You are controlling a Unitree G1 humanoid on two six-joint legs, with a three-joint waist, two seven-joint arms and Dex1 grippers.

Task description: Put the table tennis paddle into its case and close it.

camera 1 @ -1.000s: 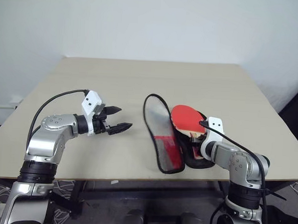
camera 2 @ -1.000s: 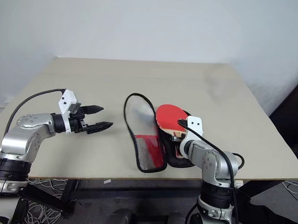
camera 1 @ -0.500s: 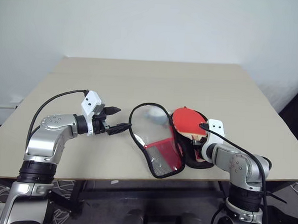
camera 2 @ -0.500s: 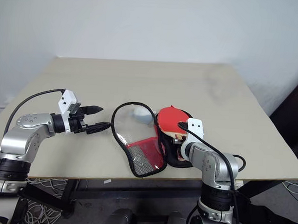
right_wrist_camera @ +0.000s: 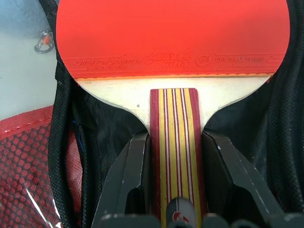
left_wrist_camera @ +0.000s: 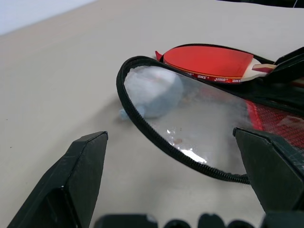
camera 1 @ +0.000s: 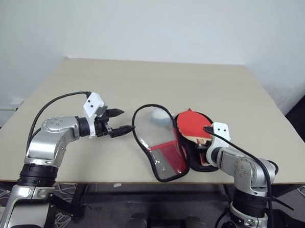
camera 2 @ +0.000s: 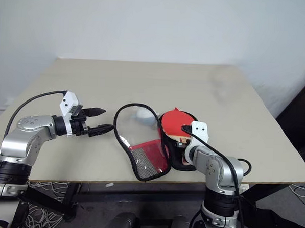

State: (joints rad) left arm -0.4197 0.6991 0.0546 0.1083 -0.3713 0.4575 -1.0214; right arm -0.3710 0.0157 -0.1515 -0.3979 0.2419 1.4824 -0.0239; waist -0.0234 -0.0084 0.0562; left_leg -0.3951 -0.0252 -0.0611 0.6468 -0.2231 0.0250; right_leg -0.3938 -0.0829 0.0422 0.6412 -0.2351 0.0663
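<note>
We clamp the right pincer (right_wrist_camera: 173, 190) on the red rubber-faced paddle's striped wooden handle (right_wrist_camera: 173, 142) to seat it in the open red-and-black fabric case (camera 1: 163, 158), left pincer (camera 1: 117, 122) held wide.

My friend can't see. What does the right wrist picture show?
The right gripper holds the table tennis paddle by its striped wooden handle, one black finger on each side. The round red blade lies on the black lining of the open case.

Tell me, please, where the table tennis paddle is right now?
The table tennis paddle lies in the open case near the table's front edge, right of centre, its handle between the right gripper fingers.
</note>
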